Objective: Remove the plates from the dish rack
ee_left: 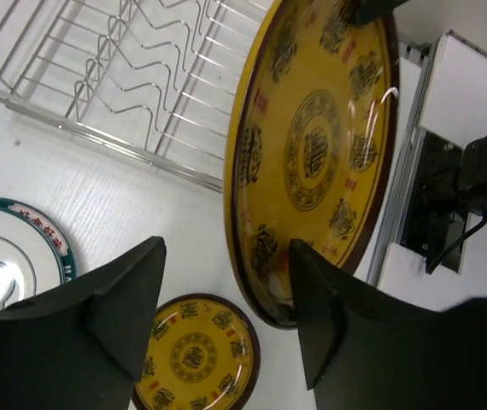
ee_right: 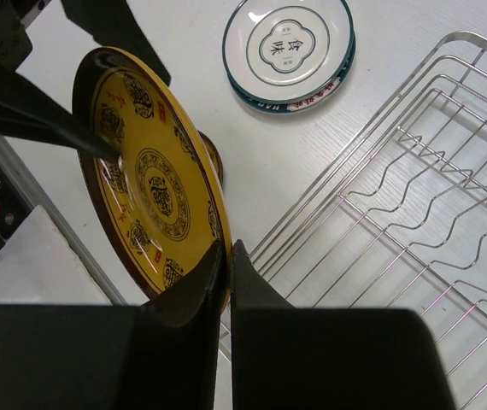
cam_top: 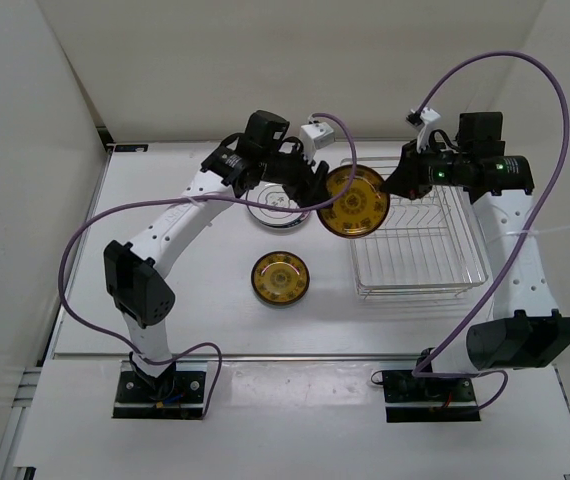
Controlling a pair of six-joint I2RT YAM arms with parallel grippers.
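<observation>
The left arm (cam_top: 165, 235) arches from its base at lower left to the upper centre of the overhead view; the right arm (cam_top: 520, 250) rises along the right edge and bends left over the dish rack (cam_top: 420, 250). Between their tips, just left of the rack, hangs the large gold plate (cam_top: 355, 202); it is glossy, dark-rimmed, marked with dark medallions, and tilted on edge above the surface (cam_top: 195, 300). The right pincer (ee_right: 228, 252) is clamped tight on its rim; the left pincer (ee_left: 226, 256) stands wide apart, with the plate's lower rim between its fingers (ee_left: 320, 316), close to the one at frame right; whether it touches I cannot tell. A small gold plate (cam_top: 281, 277) lies flat at centre; a stack of plates (ee_right: 290, 51) sits above it, under the left wrist.
</observation>
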